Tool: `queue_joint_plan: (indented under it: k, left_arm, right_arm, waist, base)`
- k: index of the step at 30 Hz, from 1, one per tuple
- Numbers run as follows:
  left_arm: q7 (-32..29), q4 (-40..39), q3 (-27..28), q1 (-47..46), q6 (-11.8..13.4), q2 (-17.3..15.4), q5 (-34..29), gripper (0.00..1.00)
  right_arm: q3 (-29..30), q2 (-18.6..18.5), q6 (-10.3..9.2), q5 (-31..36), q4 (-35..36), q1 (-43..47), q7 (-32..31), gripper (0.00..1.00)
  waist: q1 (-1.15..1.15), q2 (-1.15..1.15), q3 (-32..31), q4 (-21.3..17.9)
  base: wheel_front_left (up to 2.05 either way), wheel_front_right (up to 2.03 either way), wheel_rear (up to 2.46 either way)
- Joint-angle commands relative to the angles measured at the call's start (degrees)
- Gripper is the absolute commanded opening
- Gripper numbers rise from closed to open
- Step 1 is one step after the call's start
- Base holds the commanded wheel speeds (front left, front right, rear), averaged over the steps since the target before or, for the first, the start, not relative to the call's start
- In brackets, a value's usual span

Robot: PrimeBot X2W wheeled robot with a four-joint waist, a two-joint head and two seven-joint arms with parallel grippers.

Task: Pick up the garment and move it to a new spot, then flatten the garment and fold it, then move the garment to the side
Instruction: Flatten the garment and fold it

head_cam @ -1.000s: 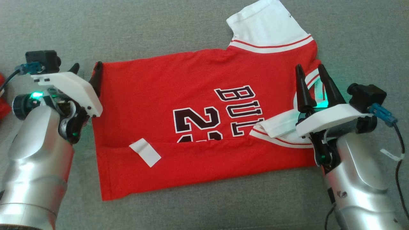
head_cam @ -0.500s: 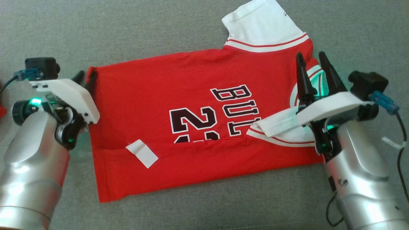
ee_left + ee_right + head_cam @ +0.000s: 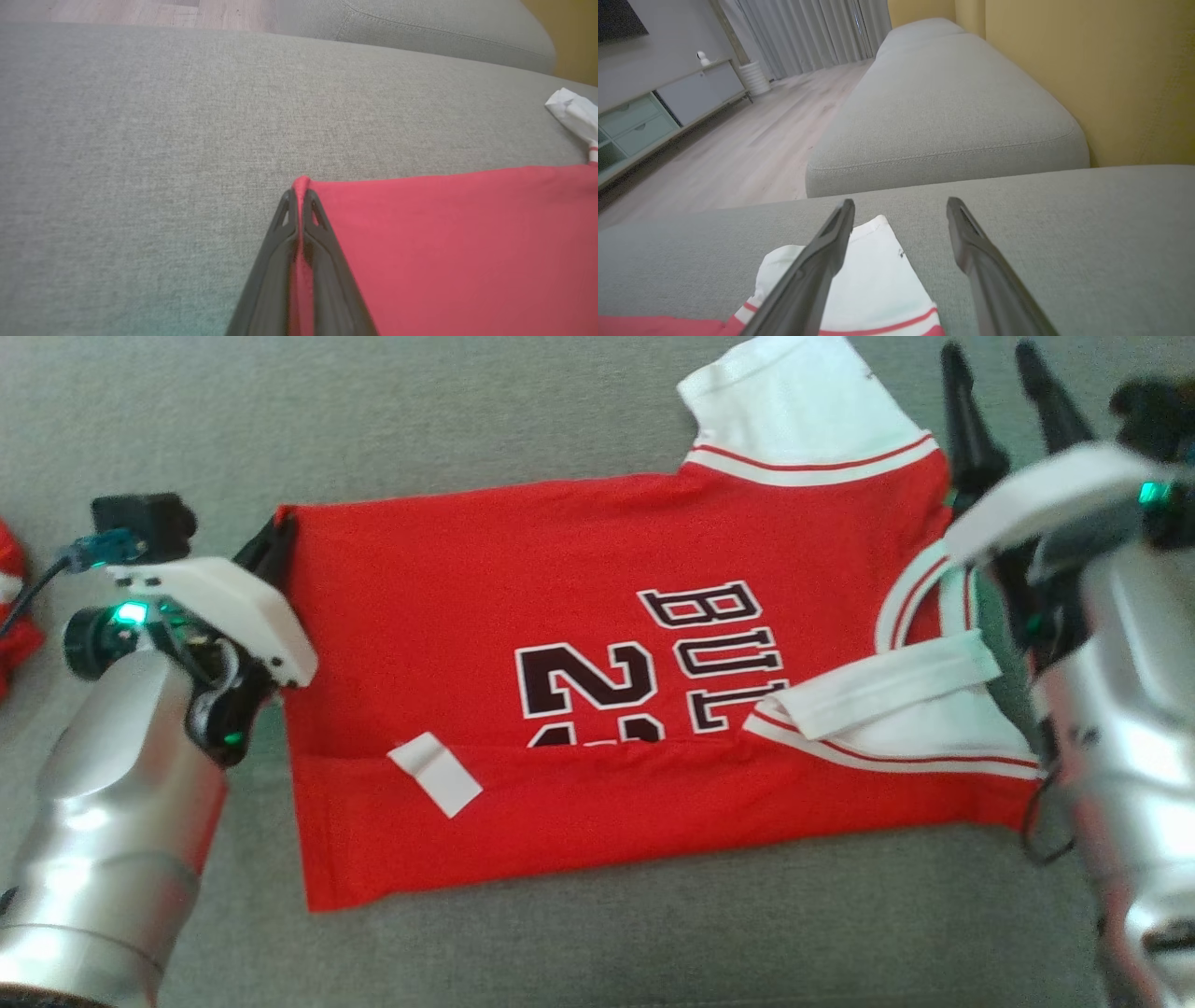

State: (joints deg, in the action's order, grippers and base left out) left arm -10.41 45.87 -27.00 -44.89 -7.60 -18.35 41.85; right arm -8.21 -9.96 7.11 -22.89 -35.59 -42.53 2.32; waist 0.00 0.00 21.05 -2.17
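Garment (image 3: 597, 663) flat on the sofa (image 3: 467, 411), long axis running from its hem corner, clenched in the left fingers (image 3: 320, 242), to its collar by the released right fingers (image 3: 822, 261); print reads "BUL", "2".

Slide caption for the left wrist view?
Left pincer shut on a corner of the red jersey, on the grey sofa cushion.

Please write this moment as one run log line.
left gripper: jaws shut on jersey corner | right gripper: jaws open, near white sleeve | jersey: spread on sofa
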Motion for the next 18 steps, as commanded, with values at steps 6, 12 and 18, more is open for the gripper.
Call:
queue_joint_plan:
  k: [6,12,18]
  left_arm:
    - [2.2,-3.1,-1.5,-4.5,0.1,0.3,0.5,0.0]
    - [4.1,-4.3,-6.0,-7.4,0.1,4.5,2.2,0.0]
    - [5.8,-4.9,-9.9,-9.7,0.1,7.0,3.7,0.0]
  right_arm:
    - [-2.9,-3.6,0.37,2.8,-5.0,-11.3,-10.1,1.0]
    - [-5.5,-8.5,0.37,4.8,-13.5,-18.9,-20.0,1.0]
    - [-5.9,-10.9,0.37,5.5,-17.9,-22.2,-23.7,1.0]
  waist:
    - [0.0,0.0,2.3,4.9]
    - [0.0,0.0,5.1,11.1]
    - [0.0,0.0,7.7,14.5]
  base:
    - [0.0,0.0,0.0]
    - [0.0,0.0,0.0]
    - [0.0,0.0,0.0]
